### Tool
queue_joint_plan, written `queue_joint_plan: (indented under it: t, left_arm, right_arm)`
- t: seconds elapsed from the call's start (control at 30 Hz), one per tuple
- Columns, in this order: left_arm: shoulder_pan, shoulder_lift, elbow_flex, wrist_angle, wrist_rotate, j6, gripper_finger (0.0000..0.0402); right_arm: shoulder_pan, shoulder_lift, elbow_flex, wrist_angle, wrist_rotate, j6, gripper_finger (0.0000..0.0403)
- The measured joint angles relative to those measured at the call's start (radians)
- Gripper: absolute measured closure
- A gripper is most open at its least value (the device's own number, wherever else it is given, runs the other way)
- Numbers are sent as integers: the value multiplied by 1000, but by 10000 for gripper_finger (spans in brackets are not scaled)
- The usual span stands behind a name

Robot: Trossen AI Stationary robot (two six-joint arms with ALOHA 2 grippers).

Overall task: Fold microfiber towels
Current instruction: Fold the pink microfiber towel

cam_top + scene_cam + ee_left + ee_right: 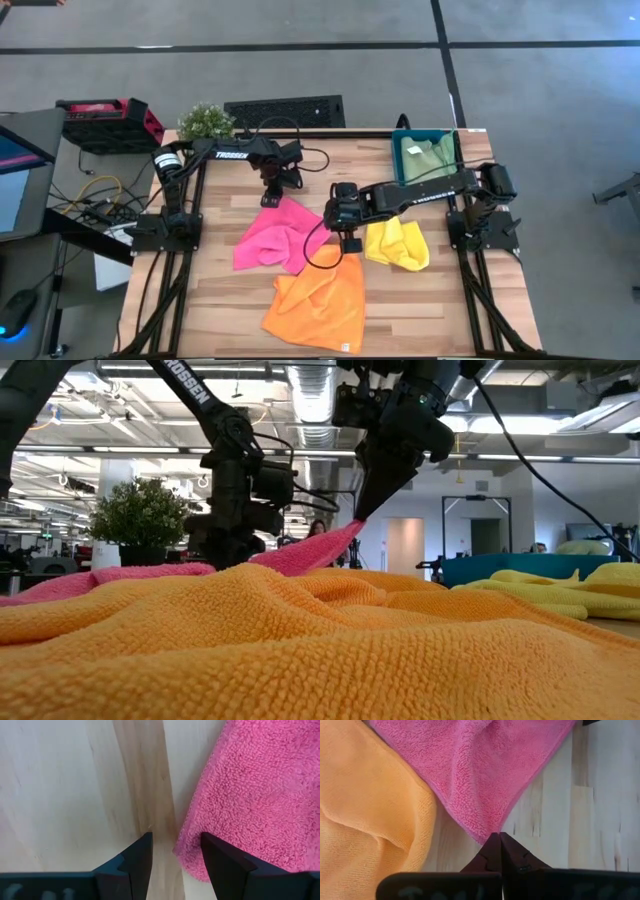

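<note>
High view: right claw (pixel 351 243) pinches one corner of the pink towel (pixel 275 233), lifted off the tabletop (pixel 230 300). Its opposite corner lies beside the released left claw (pixel 271 199), the nearer arm.

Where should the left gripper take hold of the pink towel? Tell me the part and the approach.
Grip the pink towel at its far corner, which lies flat by the open left gripper. Probably come from above, one finger sliding under the edge from the bare wood side. The right gripper is shut on the opposite corner, lifted off the table, so this pairs the corners.
</note>
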Motion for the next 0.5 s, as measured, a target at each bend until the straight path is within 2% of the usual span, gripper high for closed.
queue_joint_plan:
  t: [0.33,0.5]
  left_arm:
    - [-4,1,0,-66,-1,-44,245]
    - [-4,2,-2,-71,-3,-61,287]
  right_arm:
    - [-41,0,0,-6,0,0,397]
    - [-51,0,0,-6,0,0,397]
